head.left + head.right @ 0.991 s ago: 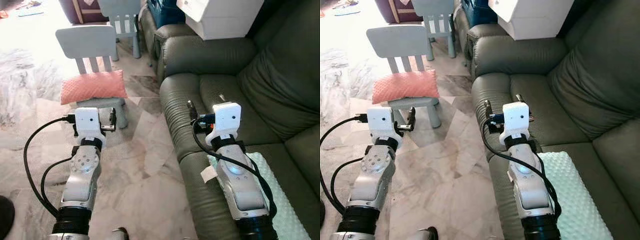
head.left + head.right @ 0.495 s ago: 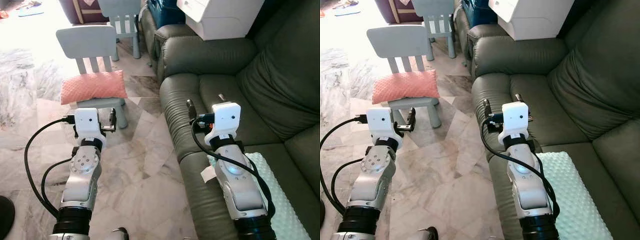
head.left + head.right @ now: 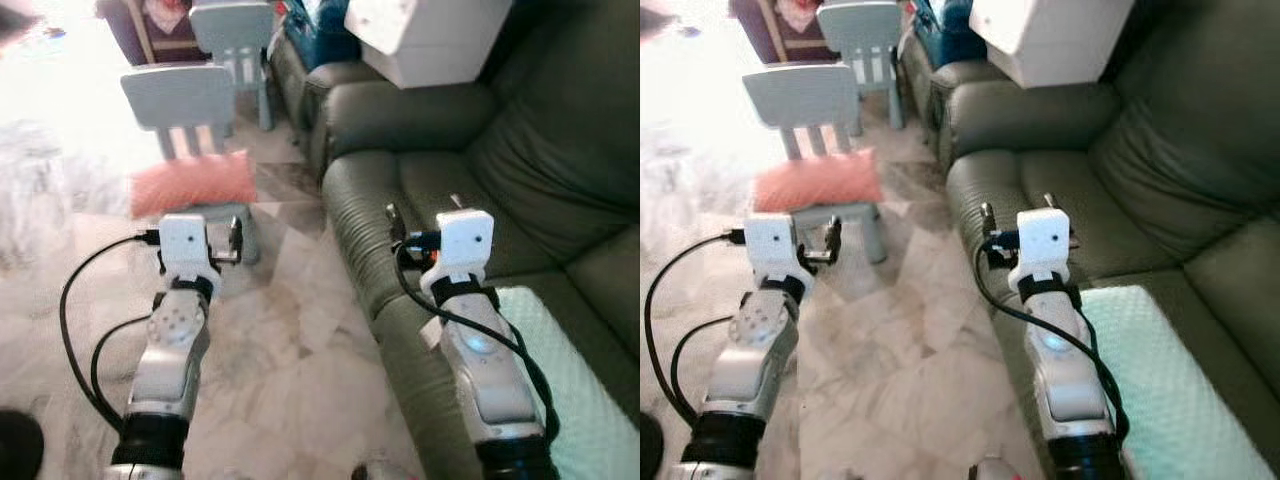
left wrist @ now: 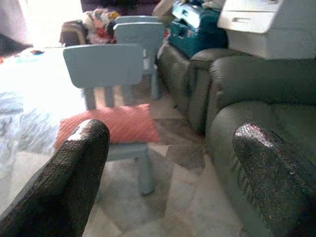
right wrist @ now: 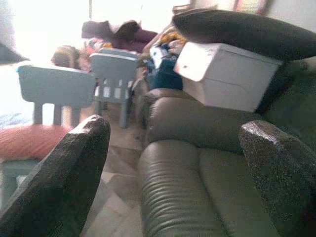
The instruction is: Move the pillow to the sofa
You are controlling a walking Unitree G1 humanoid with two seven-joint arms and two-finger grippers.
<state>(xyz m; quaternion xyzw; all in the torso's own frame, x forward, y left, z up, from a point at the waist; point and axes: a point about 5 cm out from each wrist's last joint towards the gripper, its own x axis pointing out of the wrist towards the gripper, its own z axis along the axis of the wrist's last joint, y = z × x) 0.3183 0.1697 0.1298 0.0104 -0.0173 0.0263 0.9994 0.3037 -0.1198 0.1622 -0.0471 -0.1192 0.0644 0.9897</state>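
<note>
In the eye views, a salmon-pink pillow [image 3: 191, 185] is seen lying across the seat of a small pale-blue child's chair [image 3: 185, 100] on the marble floor [image 3: 290, 350], just left of the dark green leather sofa [image 3: 440, 170]. The left gripper [image 3: 232, 238] is held above the floor, near the chair's front, apart from the pillow. The right gripper [image 3: 395, 220] is held over the sofa's front edge. A mint-green textured cushion [image 3: 1160, 380] lies on the sofa beside the right arm, and a white storage box [image 3: 1045, 40] rests on the far armrest.

In the left wrist view, the fingers [image 4: 74, 177] are spread wide, with nothing held; the pillow [image 4: 123, 123] lies ahead between them.

In the right wrist view, the fingers [image 5: 69, 168] are likewise released, the sofa [image 5: 187, 168] ahead.
</note>
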